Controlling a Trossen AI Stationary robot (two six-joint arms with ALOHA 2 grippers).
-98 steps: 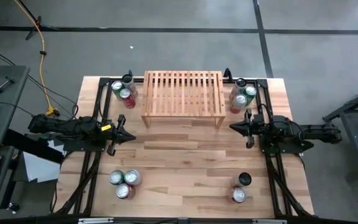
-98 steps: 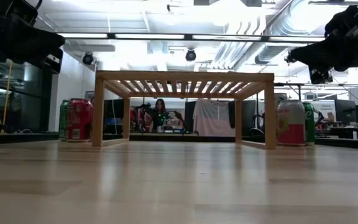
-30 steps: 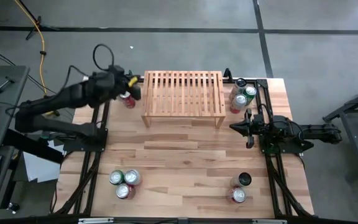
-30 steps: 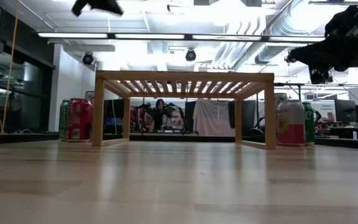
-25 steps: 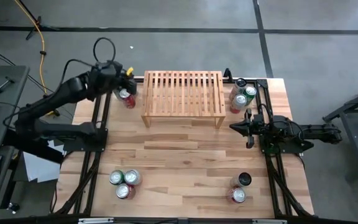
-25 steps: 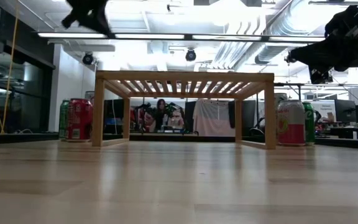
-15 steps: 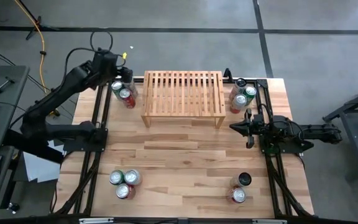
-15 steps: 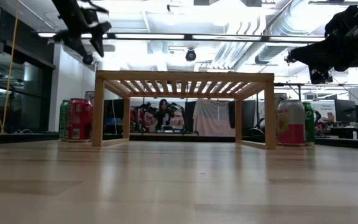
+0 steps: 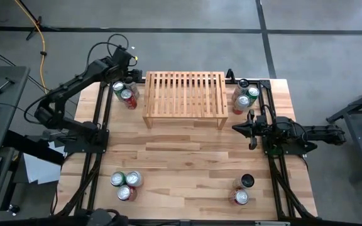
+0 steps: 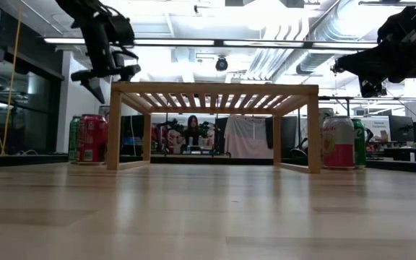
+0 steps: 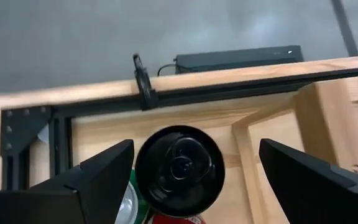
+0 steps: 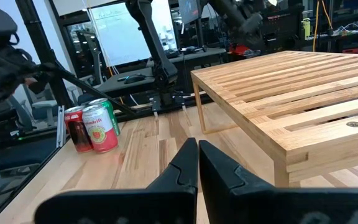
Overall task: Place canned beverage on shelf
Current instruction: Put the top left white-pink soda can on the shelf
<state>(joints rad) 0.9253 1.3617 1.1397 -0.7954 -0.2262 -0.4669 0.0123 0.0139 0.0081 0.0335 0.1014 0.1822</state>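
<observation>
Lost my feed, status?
Left gripper jaws open above black can, nothing held. Right gripper shut, idle. Shelf bare.

Shelf [image 9: 185,98] at surface [image 9: 187,169] rear centre; can clusters [image 9: 124,91] just beside it L & R (two more near front corners). L gripper [image 9: 129,69] above rear-L cluster; R gripper [image 9: 239,129] right of shelf.

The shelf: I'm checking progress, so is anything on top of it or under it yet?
No. The shelf's slatted top is bare from above, and the low view shows nothing beneath it. The cans stand beside it; the open left gripper hovers over them.
</observation>
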